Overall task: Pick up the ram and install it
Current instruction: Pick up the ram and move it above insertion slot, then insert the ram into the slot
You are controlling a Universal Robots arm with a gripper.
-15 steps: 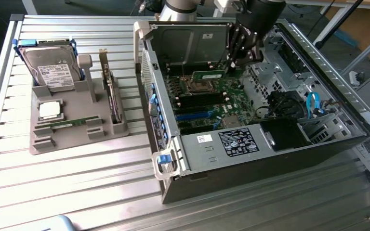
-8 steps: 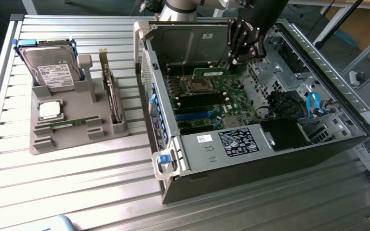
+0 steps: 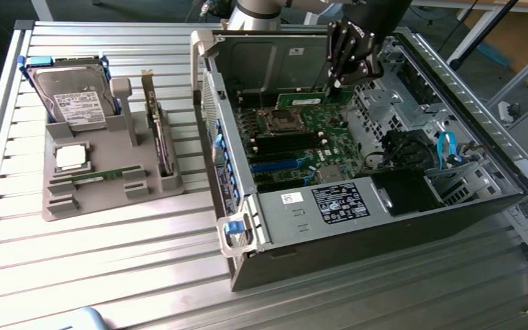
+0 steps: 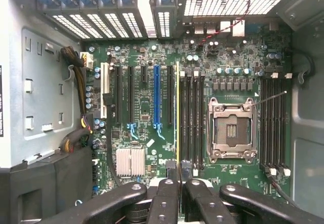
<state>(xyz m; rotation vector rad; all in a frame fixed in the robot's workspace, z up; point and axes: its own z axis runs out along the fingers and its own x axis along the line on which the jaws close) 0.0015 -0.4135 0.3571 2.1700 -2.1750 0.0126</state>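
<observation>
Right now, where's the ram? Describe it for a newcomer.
Start at the open computer case on the exterior view's right. Over its motherboard hangs the black claw, shut on the ram: a thin green stick, the only board held in mid-air.

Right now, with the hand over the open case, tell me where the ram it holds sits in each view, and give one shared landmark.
Exterior view: the ram hangs level from the hand, inside the open case, over the motherboard.
Wrist view: the ram is edge-on, a thin yellow-green line running out from the hand, beside the black memory slots.
Shared landmark: the empty processor socket, near the ram in both.
</observation>
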